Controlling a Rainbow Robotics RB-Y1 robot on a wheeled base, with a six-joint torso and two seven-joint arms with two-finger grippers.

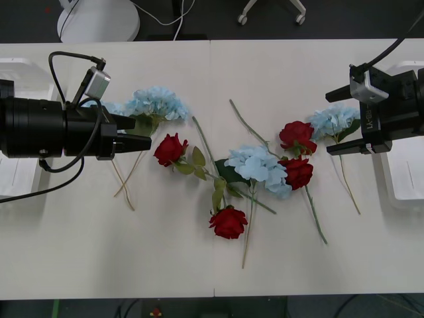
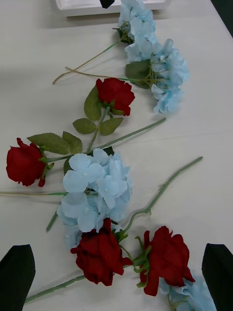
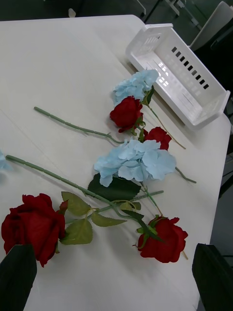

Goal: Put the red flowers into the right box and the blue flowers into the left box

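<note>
I read the task as not yet begun: all flowers lie loose on the worktop; I see none in either box.

Status of the red flowers: four roses in total; one left of the worktop's centre seam; one nearest the near edge, on the seam; two right of centre, one just beyond the other, one stem trailing toward the near edge, the other toward the far edge.

Status of the blue flowers: one spread toward the left edge, running under the left arm; one head at centre, touching the paired roses; one head toward the right edge, just beside the right end effector.

Boxes: the left box sits at the left edge, largely hidden behind the arm; the right box sits at the right edge; the left wrist view shows its slotted wall and a bare interior.

Left end effector: open, holding nothing, hovering over the stems of the left blue spread. Right end effector: fingers apart, holding nothing, poised at the right-hand blue head.

Remaining work, by my judgement: the entire sort; four roses to the right box; every blue head to the left box. The right-hand blue head has the whole worktop to cross, as does the leftmost rose the other way.
</note>
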